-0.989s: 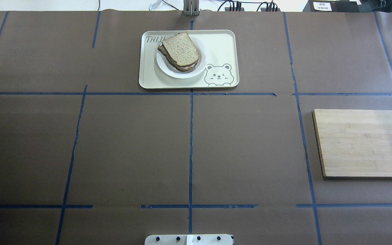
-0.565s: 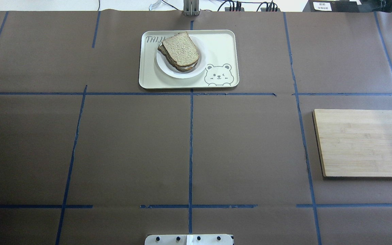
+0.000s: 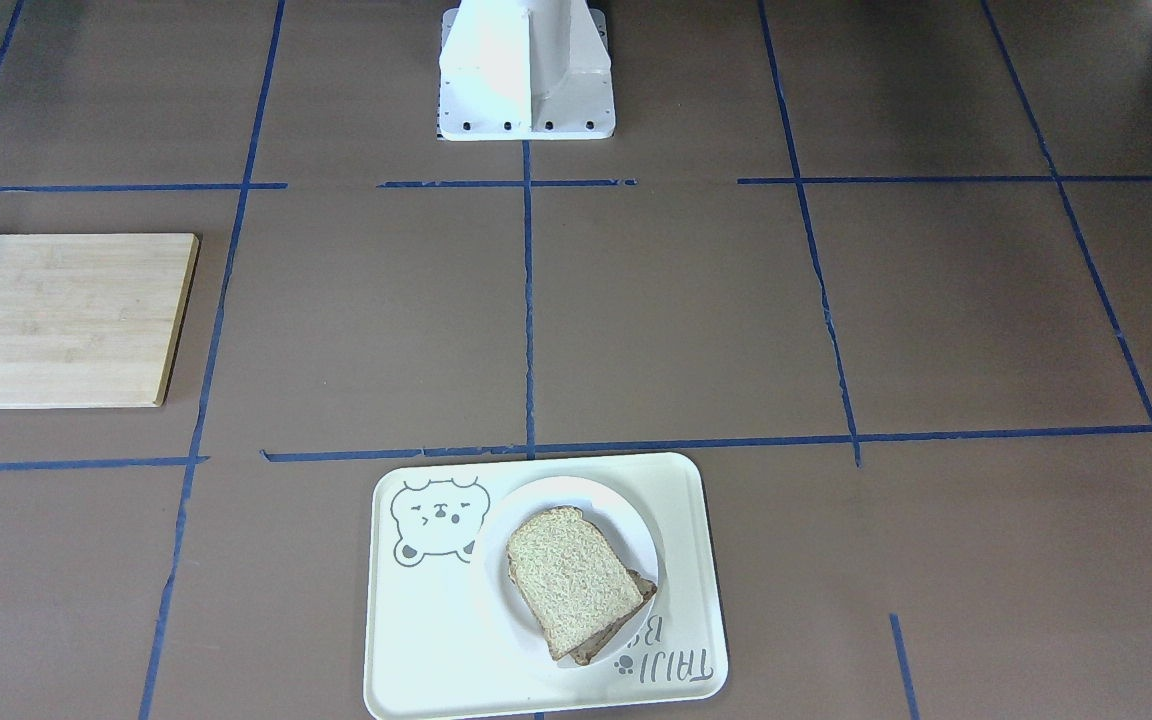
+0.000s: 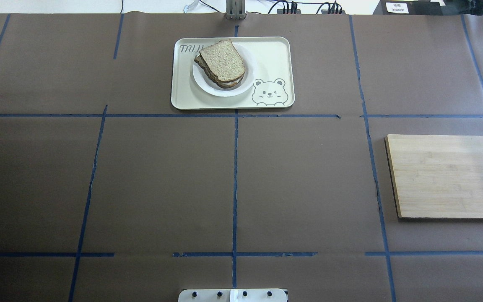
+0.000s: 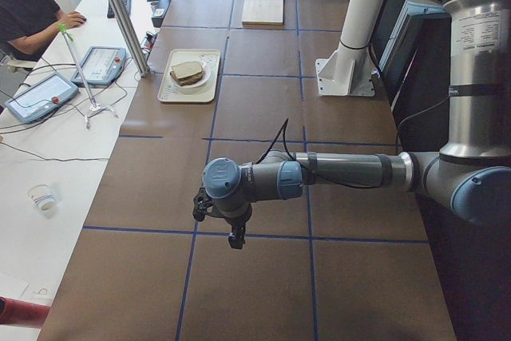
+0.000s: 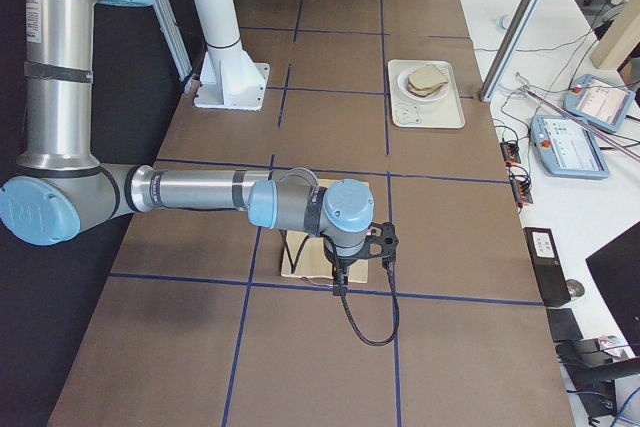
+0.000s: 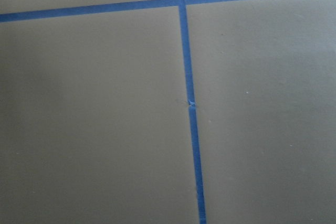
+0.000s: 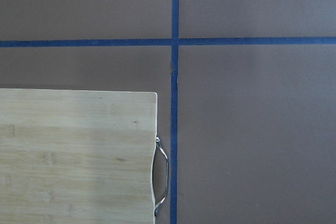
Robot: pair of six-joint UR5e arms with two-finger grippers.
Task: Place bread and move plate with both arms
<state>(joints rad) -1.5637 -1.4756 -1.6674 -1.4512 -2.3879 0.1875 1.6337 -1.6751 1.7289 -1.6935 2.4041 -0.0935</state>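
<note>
Though each shows only from a table end, both grippers can be listed; whether their fingers are spread or closed cannot be told, and nothing is seen between them.

1. Left gripper (image 5: 234, 237): small, black, pointing down over bare table (image 4: 162, 176), well apart from the tray (image 4: 275, 54), far out on the robot's left. Its left arm (image 5: 351, 172) reaches out level above the tabletop.
2. Right gripper (image 6: 340, 282): pointing down, well apart from the tray on the robot's right, over the outer end of the cutting board (image 4: 447, 176). The right arm (image 6: 200, 190) also lies level.
3. Cutting board: pale wood, flat, well apart from the tray and nearer the robot; a metal handle (image 8: 164, 171) on its short edge.
4. Tray: cream, rectangular, bear print, at the far middle of the table.
5. Plate (image 4: 208, 88): white, round, on the tray, left of the bear as the robot sees it.
6. Bread (image 4: 222, 62): pale-brown slice on the plate, resting atop a darker slice (image 4: 201, 67) whose edge shows beneath.
7. Pedestal (image 3: 526, 70): white, at the robot's table edge, opposite the tray.
</note>
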